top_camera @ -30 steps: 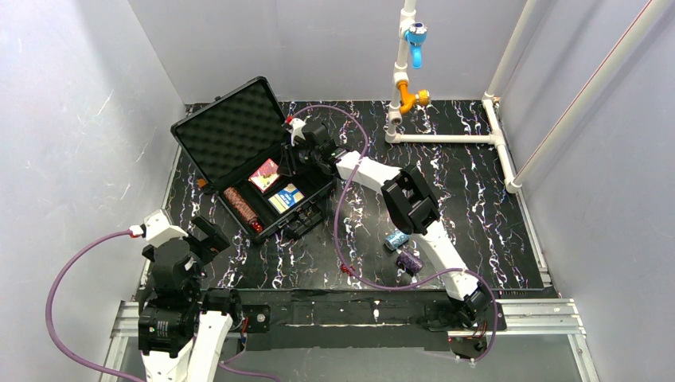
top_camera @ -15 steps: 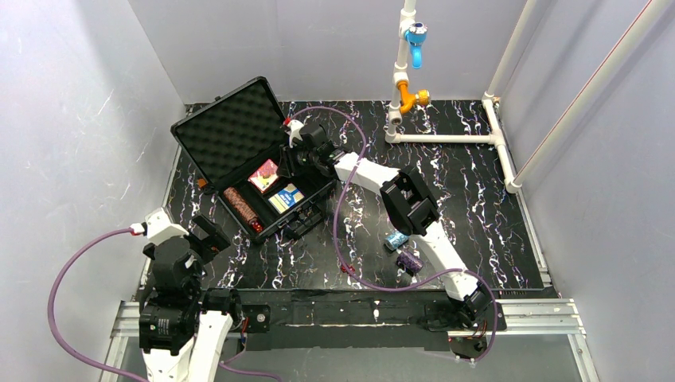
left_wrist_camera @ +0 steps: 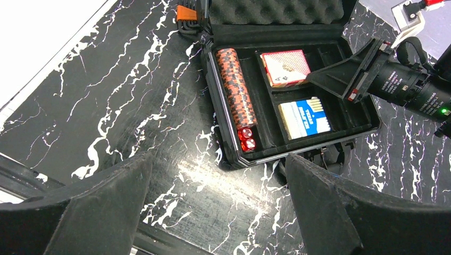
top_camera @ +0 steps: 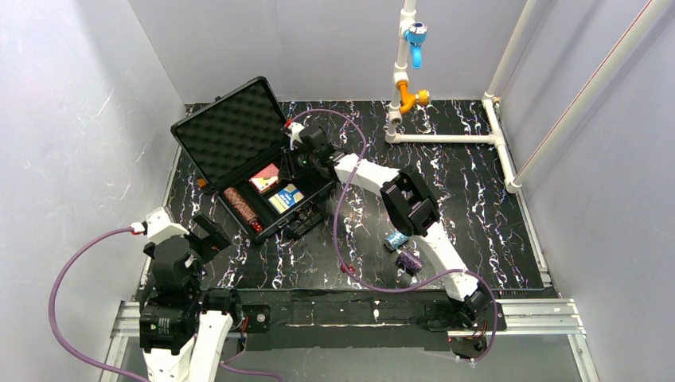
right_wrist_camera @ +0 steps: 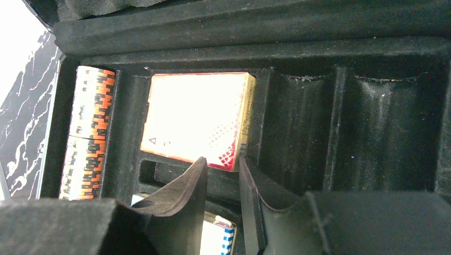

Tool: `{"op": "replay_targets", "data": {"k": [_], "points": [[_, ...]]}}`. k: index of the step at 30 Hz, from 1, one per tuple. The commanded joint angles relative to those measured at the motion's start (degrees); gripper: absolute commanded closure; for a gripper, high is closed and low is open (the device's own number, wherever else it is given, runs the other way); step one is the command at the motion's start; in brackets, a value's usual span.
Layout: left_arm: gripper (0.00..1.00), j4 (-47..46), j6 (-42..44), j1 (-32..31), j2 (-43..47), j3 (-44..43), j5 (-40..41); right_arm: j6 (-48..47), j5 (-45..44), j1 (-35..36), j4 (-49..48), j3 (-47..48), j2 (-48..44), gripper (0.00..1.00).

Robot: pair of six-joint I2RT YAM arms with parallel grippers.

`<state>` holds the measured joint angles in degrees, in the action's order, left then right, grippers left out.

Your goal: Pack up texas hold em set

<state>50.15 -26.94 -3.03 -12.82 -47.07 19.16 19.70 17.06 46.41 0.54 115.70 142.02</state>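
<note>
Reaching into an open poker case, the right tool (right_wrist_camera: 220, 164) hangs over the tray with its fingers narrowly parted and nothing between them. The left tool (top_camera: 208, 236) is spread wide and holds nothing, near its own base.

The scene sits on a black surface (top_camera: 477, 199) veined with white, boxed in by plain grey walls (top_camera: 79, 119). A white pipe frame (top_camera: 446, 138) with a blue fitting (top_camera: 414, 36) and an orange fitting (top_camera: 410, 97) stands far off to the right tool's right, at the back of the surface.

The black case (left_wrist_camera: 298, 151) lies open, its egg-crate foam lid (top_camera: 231, 131) raised beyond the tray, on the far side from the left tool. Inside, a brown chip stack (left_wrist_camera: 236, 87) fills the trough farthest to the right tool's left, with small red dice (left_wrist_camera: 247, 139) at the end of that row. The red card box (left_wrist_camera: 286, 67) lies flat in its pocket directly ahead of and below the right tool's fingertips, apart from them. The blue card box (left_wrist_camera: 304, 118) sits in the next pocket, partly under the tool in the wrist view. Two rounded troughs (right_wrist_camera: 340, 127) run to the tool's right.

Outside the case, a blue chip stack (top_camera: 396, 239) and a purple chip stack (top_camera: 411, 261) lie on the surface well behind the right tool, beside its arm.

The case sits ahead of the left tool, well apart from it.
</note>
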Motion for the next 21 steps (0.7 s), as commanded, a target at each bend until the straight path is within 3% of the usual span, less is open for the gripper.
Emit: {"op": "replay_targets", "data": {"k": [1, 12, 21], "points": [[0.05, -0.28, 0.88, 0.59, -1.03, 0.18, -0.26, -0.06, -0.53, 1.05, 3.39, 1.05, -3.94, 0.61], [0.05, -0.31, 0.93, 0.66, -0.98, 0.22, -0.35, -3.01, -4.42, 1.3, 5.37, 5.35, -5.61, 0.49], [0.05, -0.25, 0.97, 0.71, -1.07, 0.23, -0.35, -3.05, -4.74, 1.88, 3.21, 7.47, -4.99, 0.52]]}}
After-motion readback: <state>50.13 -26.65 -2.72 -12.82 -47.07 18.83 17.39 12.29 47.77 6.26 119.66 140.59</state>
